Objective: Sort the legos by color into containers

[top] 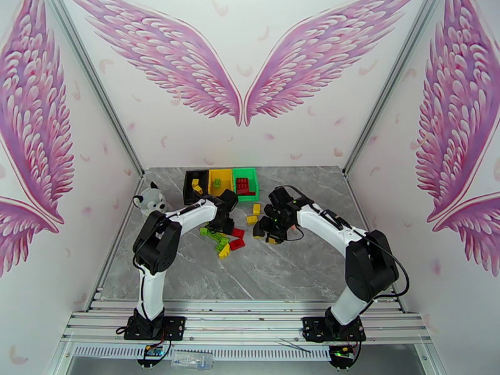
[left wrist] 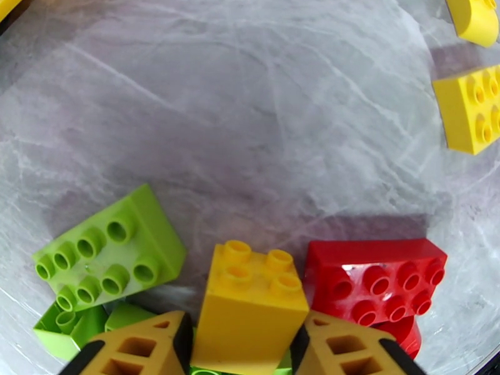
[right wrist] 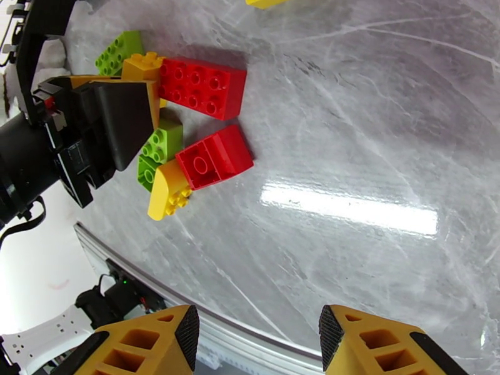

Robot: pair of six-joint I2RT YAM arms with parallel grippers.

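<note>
Nearest, around the middle of the table [top: 281,270]: a small heap of legos [top: 224,245] (red, yellow, light green), some lying askew on others. Down on that heap, the left gripper [left wrist: 244,335], pads pressed against both sides of a yellow brick [left wrist: 250,295], studs up. Just beside it on one side, a red brick [left wrist: 375,276]; on the other, a green brick [left wrist: 106,251], tilted. Right of the heap, the right gripper [right wrist: 256,335] held above bare marble, fingers apart, nothing between them. Farther back, two loose yellow pieces [top: 253,214] between the two arms. At the far edge, left of centre, the containers joined in a row: black bin [top: 187,190] with yellow inside, yellow bin [top: 220,172] with green, green bin [top: 245,169] with red. By the left edge, a plush husky [top: 149,199].
</note>
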